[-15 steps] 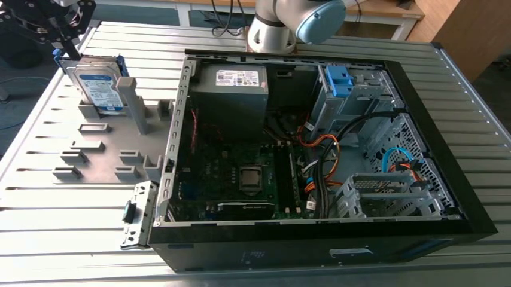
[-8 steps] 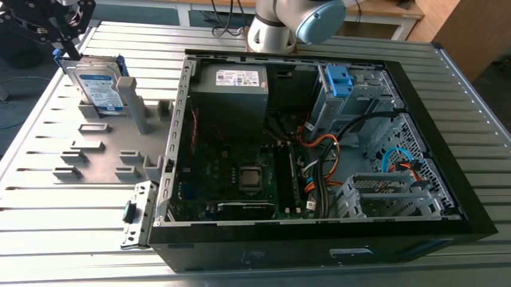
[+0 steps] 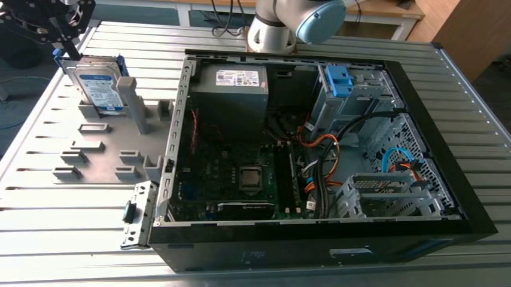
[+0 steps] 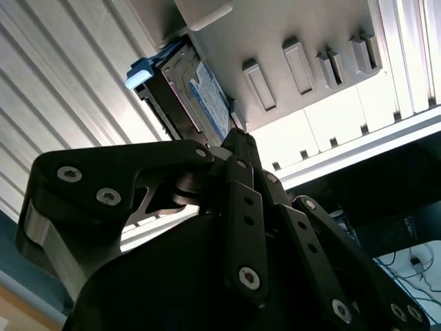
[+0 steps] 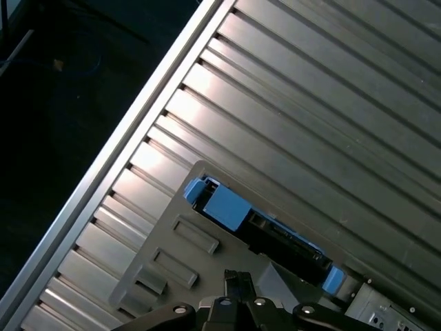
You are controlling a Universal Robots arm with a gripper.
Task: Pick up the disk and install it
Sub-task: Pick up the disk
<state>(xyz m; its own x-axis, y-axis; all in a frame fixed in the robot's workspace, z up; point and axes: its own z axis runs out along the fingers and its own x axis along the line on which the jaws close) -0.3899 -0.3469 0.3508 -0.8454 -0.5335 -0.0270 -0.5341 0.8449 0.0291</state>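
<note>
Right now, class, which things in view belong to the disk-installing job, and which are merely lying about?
Job: silver hard drive with blue frame, standing in grey slotted stand; black claw; open black computer case.
Lying about: black cables and wooden desk behind the slatted metal table.

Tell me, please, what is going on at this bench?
A robot arm is working on a disk. Its gripper hovers close by the disk's upper edge; whether it touches is unclear. The disk stands upright in a grey holder on the slatted table, at the exterior view's left. Beside it lies an open computer case, with the disk not yet inside.
</note>
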